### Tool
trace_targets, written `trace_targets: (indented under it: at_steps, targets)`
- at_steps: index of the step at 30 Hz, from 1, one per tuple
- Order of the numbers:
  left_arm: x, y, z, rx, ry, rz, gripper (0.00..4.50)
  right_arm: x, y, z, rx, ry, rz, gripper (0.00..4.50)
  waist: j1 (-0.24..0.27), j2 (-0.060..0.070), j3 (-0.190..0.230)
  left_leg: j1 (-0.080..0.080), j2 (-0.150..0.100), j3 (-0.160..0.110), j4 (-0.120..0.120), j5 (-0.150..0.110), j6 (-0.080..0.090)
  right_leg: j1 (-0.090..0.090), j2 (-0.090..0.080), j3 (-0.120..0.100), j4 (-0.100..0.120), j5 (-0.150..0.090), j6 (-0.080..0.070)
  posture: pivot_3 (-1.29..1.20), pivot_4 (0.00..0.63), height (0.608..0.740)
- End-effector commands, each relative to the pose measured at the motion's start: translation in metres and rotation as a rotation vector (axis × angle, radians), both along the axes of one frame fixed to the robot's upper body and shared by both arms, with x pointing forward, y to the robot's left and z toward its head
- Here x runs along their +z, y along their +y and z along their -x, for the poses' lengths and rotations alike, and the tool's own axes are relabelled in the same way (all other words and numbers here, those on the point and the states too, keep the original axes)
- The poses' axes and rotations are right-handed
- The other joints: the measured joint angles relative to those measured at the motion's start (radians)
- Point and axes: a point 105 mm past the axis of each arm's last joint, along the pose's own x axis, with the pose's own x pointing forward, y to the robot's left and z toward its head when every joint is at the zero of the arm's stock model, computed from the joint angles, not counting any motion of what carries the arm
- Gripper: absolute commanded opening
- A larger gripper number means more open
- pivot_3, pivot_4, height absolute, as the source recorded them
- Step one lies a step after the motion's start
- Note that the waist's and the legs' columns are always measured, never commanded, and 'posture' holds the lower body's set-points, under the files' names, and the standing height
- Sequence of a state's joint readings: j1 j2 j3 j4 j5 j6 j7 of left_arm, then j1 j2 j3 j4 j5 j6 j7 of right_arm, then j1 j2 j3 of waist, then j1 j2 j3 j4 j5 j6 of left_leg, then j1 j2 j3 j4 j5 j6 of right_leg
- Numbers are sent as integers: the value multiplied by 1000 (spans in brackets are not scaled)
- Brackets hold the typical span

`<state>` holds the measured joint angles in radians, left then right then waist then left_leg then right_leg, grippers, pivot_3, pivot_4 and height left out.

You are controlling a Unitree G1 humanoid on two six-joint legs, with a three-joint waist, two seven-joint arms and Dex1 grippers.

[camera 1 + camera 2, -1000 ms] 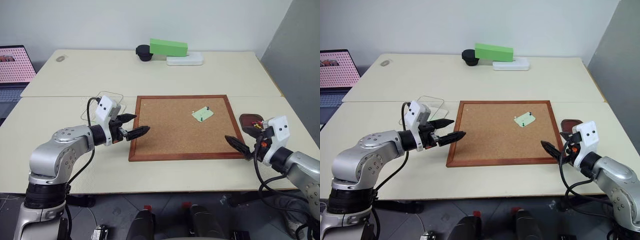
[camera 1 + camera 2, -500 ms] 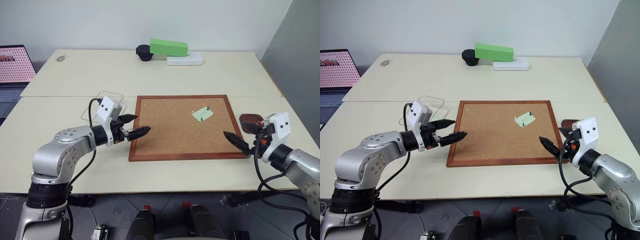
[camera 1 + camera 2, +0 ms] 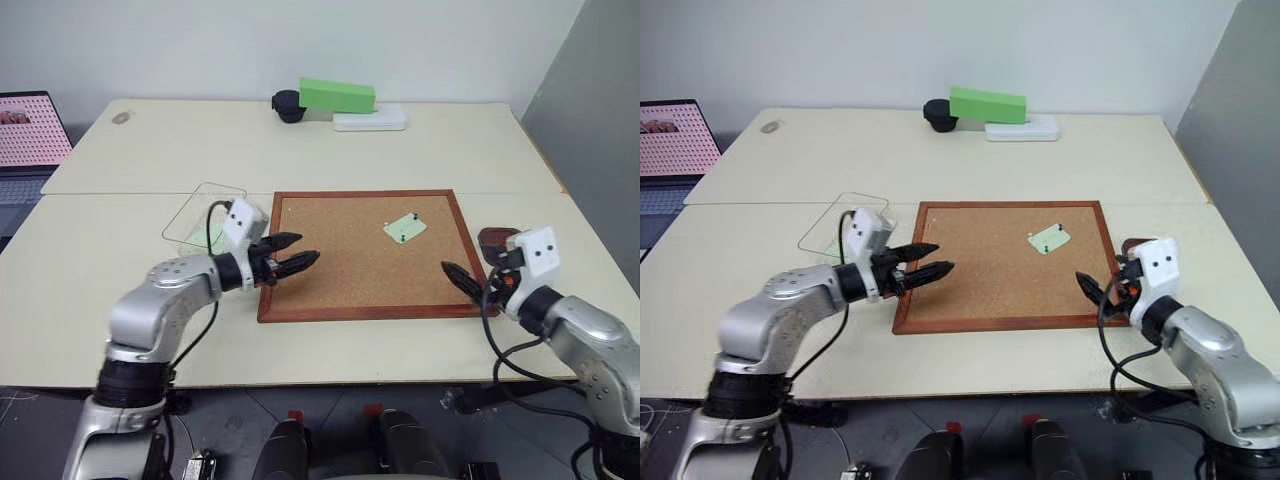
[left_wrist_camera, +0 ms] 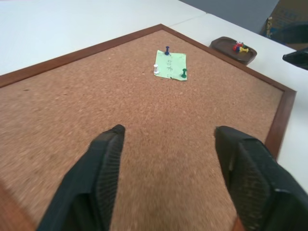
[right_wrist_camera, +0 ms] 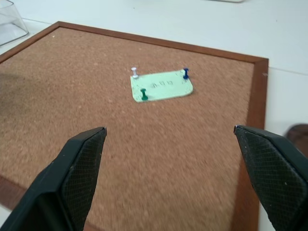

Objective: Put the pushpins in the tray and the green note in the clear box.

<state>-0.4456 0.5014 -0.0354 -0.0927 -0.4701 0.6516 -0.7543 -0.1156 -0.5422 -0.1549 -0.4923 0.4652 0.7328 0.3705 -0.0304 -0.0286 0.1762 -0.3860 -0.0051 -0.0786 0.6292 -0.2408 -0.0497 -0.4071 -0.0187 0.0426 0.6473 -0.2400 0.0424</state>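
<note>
On the cork board (image 3: 360,250) we see the green note (image 5: 162,86) pinned, seemingly tilted; our left gripper (image 4: 168,144) and right gripper (image 5: 171,144) both gape empty.

Green note (image 5: 162,89) bears handwriting, seemingly illegible.

Three pushpins (image 5: 143,93) in one green note (image 5: 162,89); one tray (image 4: 234,49); one clear box (image 3: 203,214).

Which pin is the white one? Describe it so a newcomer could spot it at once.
Start at the brown cork board with its red-brown wooden frame, then find the small pale green paper note pinned on it. Three pushpins hold that note; the white pushpin stands at one corner, the only pale one beside a blue pushpin and a green pushpin.
</note>
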Motion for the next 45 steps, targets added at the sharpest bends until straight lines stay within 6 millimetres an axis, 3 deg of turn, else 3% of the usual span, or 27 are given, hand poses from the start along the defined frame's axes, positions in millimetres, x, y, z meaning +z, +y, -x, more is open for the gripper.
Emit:
trace_targets:
  at_steps: [1, 13, 19, 25, 31, 34, 40, 45]
  targets:
    - [12, -19, -14, -26, -109, 12, 2181, 12, 7, -15, 12, -74, 18, 4500, 1, 0, 0, 0, 0, 0, 0, 0, 0, 0, 0, 0, 0, 0, 0, 0, 150, 740]
    - [-5, -56, -32, -107, -150, -1, 24, 12, 20, -63, -51, -97, -16, 4500, -1, 0, 0, 0, -1, 0, 0, 0, 0, 0, 0, 0, 0, 3, -5, 0, 150, 740]
    - [-13, -69, -34, -141, -141, -14, 24, 11, 27, -87, -82, -112, -14, 4500, -1, 0, 0, 0, -1, 0, 0, 0, 0, 0, 0, 0, 1, 3, -5, 0, 150, 740]
    - [-68, -72, -24, -158, 2, -107, 24, 0, 32, -111, -81, -90, 16, 4500, -4, 0, 0, 1, -1, 0, 0, 0, 0, 0, 0, 0, 1, 3, -5, 0, 150, 740]
    - [-89, -69, -16, -188, 91, -120, 24, -12, 30, -132, -88, -47, 5, 4500, -4, 3, -2, 2, -1, 0, 0, 0, 0, 0, -1, 0, 2, 3, -5, 0, 150, 740]
    - [-90, -71, -12, -190, 140, -73, 24, -14, 31, -139, -82, -41, -2, 4500, -5, 4, -2, 2, -1, 1, 0, 0, 0, 1, -1, 1, 2, 3, -5, 0, 150, 740]
    - [-73, -78, -10, -206, 133, -16, 24, -22, 27, -147, -88, -11, -2, 4500, -8, 5, -3, 3, -1, 1, 0, 0, 0, 1, -1, 1, 3, 3, -5, 0, 150, 740]
    - [-62, -75, -15, -185, 145, 18, 0, -23, 26, -151, -100, -10, -43, 3553, -12, 5, -3, 3, -1, 1, 0, 0, 1, 1, -1, 1, 3, 3, -5, 0, 150, 740]
